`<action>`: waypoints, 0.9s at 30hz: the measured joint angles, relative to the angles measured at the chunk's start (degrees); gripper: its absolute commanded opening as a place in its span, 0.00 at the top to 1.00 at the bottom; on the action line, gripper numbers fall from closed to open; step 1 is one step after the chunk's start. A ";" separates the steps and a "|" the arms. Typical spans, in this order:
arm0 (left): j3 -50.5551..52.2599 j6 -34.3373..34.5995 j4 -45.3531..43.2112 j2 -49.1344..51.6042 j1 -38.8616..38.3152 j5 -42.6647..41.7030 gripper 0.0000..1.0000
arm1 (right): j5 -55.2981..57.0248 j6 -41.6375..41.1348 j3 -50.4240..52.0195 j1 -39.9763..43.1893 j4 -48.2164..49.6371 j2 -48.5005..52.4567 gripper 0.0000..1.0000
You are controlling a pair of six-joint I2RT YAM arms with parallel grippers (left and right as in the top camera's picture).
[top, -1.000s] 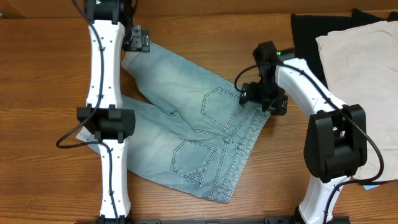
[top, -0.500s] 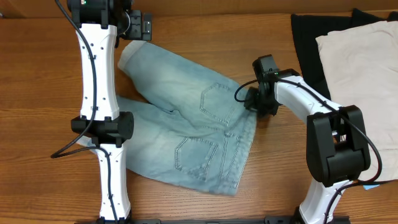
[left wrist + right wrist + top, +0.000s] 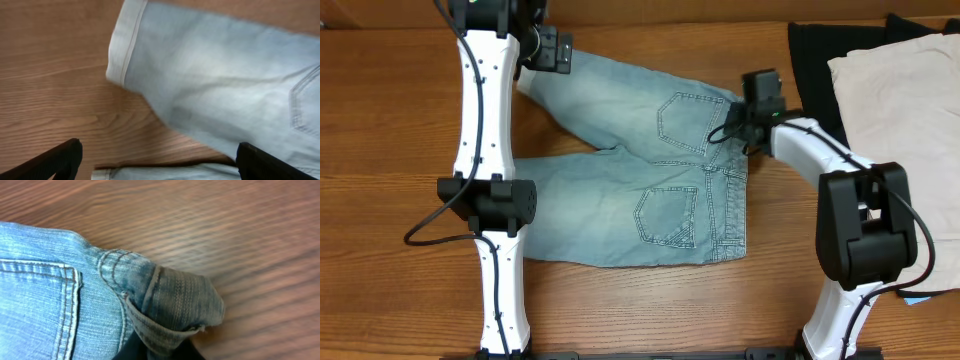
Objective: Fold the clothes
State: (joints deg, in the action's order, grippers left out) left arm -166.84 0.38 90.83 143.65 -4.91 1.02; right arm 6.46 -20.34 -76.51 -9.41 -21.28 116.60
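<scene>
The light-blue denim shorts lie flat on the wooden table, back pockets up, waistband to the right and both legs pointing left. My right gripper is at the far corner of the waistband. The right wrist view shows that corner bunched up and pinched in the gripper, which is shut on it. My left gripper hovers at the cuffed hem of the far leg. In the left wrist view this gripper is wide open above the hem, holding nothing.
A black garment lies at the back right with a larger cream-white garment partly on top of it, close to my right arm. Bare wooden table lies left of the left arm and in front of the shorts.
My right gripper has shut on the waistband corner and pulled it back. The shorts have swung round from a slant and now lie straight. The left gripper stayed open.
</scene>
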 measured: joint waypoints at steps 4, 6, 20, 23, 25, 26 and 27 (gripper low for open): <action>6.67 -1.03 -2.60 0.02 0.31 0.07 0.00 | -7.45 4.20 -10.40 1.73 -14.19 0.02 0.19; 9.55 -1.22 -5.09 0.02 0.85 -0.20 0.00 | -11.98 6.36 -14.49 1.31 -18.86 -0.07 0.16; 30.77 -2.45 -26.67 0.02 8.61 -9.51 0.01 | -16.68 9.16 -15.96 -4.92 -28.48 -0.39 0.13; 33.90 -2.45 -30.32 0.02 9.05 -12.61 0.06 | -16.55 9.27 -15.96 -4.92 -28.87 -0.39 0.13; 35.74 -2.32 -31.89 0.02 9.03 -13.60 0.10 | -16.52 9.29 -15.96 -4.92 -28.96 -0.39 0.13; 36.52 -2.23 -32.28 0.02 9.03 -13.99 0.13 | -16.52 9.29 -15.96 -4.92 -29.07 -0.39 0.13; 37.42 -2.03 -32.70 0.02 9.03 -14.40 0.17 | -16.52 9.29 -15.96 -4.92 -29.11 -0.39 0.13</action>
State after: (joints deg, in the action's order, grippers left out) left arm -129.43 -1.65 58.13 143.68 4.12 -13.39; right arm -10.07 -11.05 -92.47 -14.33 -50.39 116.20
